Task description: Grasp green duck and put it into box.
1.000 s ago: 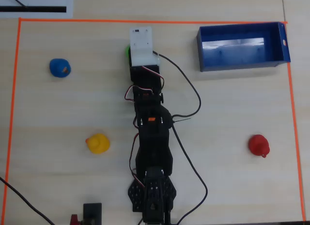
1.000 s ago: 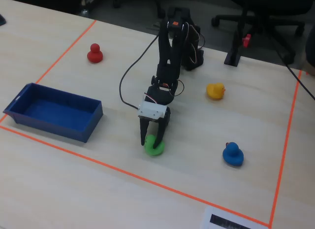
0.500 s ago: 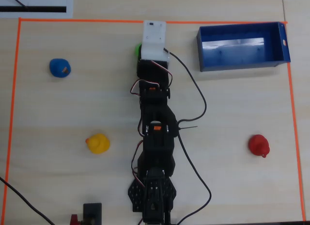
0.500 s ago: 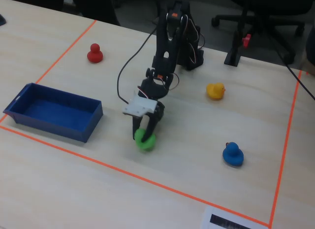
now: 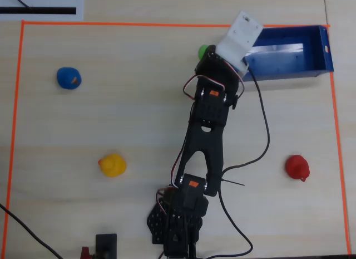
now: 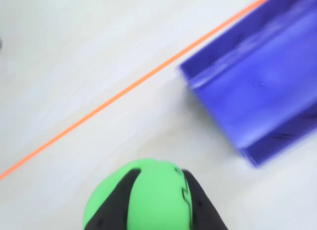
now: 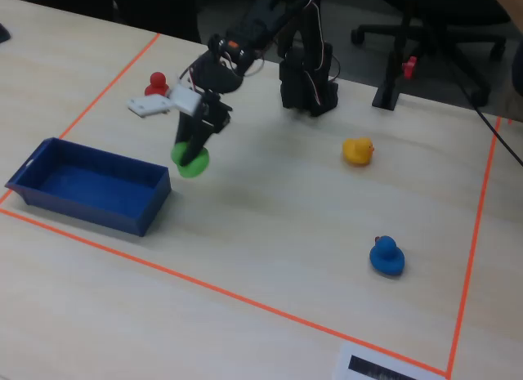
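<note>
My gripper (image 7: 191,158) is shut on the green duck (image 7: 192,163) and holds it above the table, just beside the end of the dark blue box (image 7: 49,198). In the wrist view the duck (image 6: 153,198) fills the bottom of the frame between my two black fingers (image 6: 119,203), with the box (image 6: 257,86) ahead at upper right. In the overhead view only a sliver of the duck (image 5: 203,49) shows beside the white wrist part, left of the box (image 5: 320,50). The box looks empty.
A blue duck (image 5: 69,78), a yellow duck (image 5: 112,165) and a red duck (image 5: 297,166) sit apart on the table. Orange tape (image 5: 16,131) frames the work area. The arm's base (image 5: 178,225) and cables lie at the near edge in the overhead view.
</note>
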{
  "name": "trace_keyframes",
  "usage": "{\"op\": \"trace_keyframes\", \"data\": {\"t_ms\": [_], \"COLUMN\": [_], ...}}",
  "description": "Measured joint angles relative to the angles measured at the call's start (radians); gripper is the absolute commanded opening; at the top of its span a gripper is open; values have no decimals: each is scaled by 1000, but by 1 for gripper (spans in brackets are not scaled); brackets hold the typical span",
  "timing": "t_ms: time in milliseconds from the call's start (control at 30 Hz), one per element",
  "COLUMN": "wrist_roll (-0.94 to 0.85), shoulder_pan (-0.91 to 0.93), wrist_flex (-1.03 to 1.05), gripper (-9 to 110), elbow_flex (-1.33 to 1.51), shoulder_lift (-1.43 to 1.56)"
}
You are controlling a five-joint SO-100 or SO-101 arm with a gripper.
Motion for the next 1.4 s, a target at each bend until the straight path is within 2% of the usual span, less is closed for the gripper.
{"op": "trace_keyframes", "data": {"t_ms": [167,467,667,1133,1400], "wrist_roll": [8,5,-38,-86,-169], "shoulder_pan": [106,236,290,311,310], "wrist_flex": [149,152,115,75,54], "gripper": [0,0,0,0,9], "elbow_flex": [-318,-899,-1154,-1318,-1319], "shoulder_lift": [-193,-653,-910,-1134,-1175]}}
